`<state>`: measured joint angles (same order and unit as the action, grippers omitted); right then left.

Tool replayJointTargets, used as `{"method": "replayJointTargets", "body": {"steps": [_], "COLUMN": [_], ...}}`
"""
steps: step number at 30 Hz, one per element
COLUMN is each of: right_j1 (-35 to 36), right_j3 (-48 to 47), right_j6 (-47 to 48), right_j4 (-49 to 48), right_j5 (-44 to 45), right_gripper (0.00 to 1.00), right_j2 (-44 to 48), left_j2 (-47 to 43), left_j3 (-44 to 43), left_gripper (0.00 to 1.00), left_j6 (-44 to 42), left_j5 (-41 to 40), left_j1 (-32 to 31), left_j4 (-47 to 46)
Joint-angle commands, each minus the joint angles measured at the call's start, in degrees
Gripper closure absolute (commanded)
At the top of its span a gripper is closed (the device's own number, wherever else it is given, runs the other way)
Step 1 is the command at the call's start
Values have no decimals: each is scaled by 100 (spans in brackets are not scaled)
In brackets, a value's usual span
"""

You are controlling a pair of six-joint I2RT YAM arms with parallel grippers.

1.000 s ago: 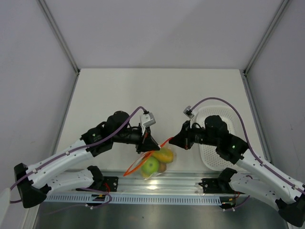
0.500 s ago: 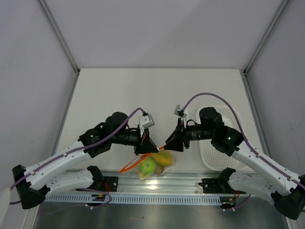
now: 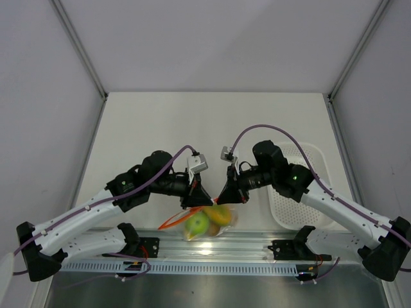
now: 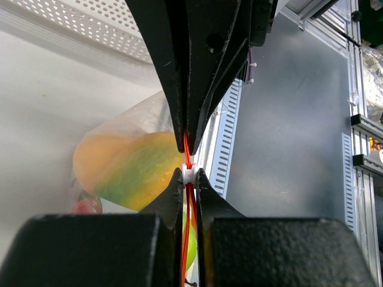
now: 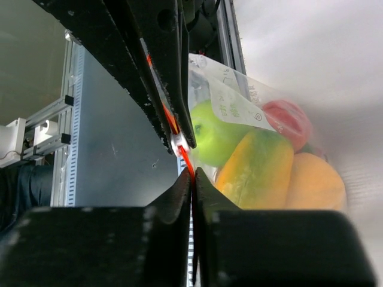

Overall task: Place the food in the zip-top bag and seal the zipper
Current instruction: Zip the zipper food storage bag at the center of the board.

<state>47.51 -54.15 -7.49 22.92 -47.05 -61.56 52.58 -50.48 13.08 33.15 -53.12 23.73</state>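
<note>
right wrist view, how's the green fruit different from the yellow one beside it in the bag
The green fruit is round and plain green; the yellow fruit is elongated, yellow-orange with a green blush. The green fruit sits close to the zipper, the yellow fruit farther from it. Both lie inside the clear zip-top bag.

The clear bag (image 3: 227, 221) is at the middle of the table's near edge, bulging with the food packed close against its film: a round green fruit (image 3: 197, 223), a yellow-green one (image 3: 220, 213), an orange one (image 5: 314, 182) and a red piece (image 5: 287, 116). The thin orange-red zipper (image 3: 171, 224) runs along the mouth with a small white slider (image 4: 188, 174) on it. Its left end bows out loose to the left of the bag.
</note>
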Motion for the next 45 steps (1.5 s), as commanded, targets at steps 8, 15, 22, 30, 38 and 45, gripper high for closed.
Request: {"method": "replayJointTargets", "body": {"steps": [8,15,22,30,38,45], "right_j1": [22,-154,-338,-444,-611,-971], "right_j3": [-263,-26,212,300,475,625], "right_j6": [10,-130,-271,-376,-543,-649], "right_j4": [90,196,143,160,2,-24], "right_j5": [1081,2111,2384,2577,3008,3053], "right_gripper": [100,100,100,100,100,100], "right_j2": [311,680,900,716,952,1146], "left_j2": [-318,-643,-1100,-1627,-2216,-2480], "left_j3": [-129,-173,-94,3,214,293], "left_gripper": [99,99,99,99,98,98], "left_j6": [2,-25,1,116,300,388], "left_j5": [-299,-757,-1275,-1767,-2329,-2541], "left_j1": [-23,13,21,39,48,48], "left_j4": [158,492,879,1222,1415,1609]}}
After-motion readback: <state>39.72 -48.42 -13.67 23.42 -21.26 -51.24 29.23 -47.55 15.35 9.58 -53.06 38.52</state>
